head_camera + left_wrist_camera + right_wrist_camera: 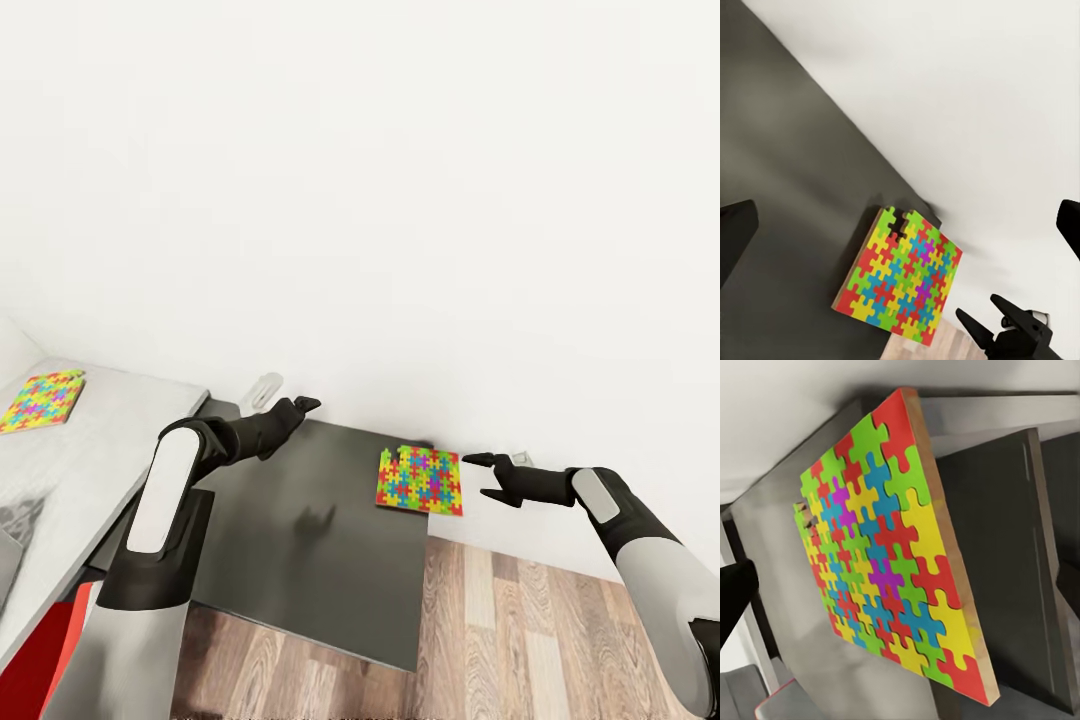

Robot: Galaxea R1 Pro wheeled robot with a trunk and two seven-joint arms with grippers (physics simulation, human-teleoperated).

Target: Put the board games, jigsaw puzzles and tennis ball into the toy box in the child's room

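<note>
the right pincer (487, 474) is held released just beside the jigsaw puzzle (419, 480), which lies flat at the dark table's (300, 560) far right corner; a misjudged grasp could push it off.

Both arms wear glossy white shells over dark grey segments at lower left and lower right of the head view, each tapering through black wrists into the black two-fingered left gripper (300, 404) and right gripper (484, 475), with pointed fingertips.
</note>
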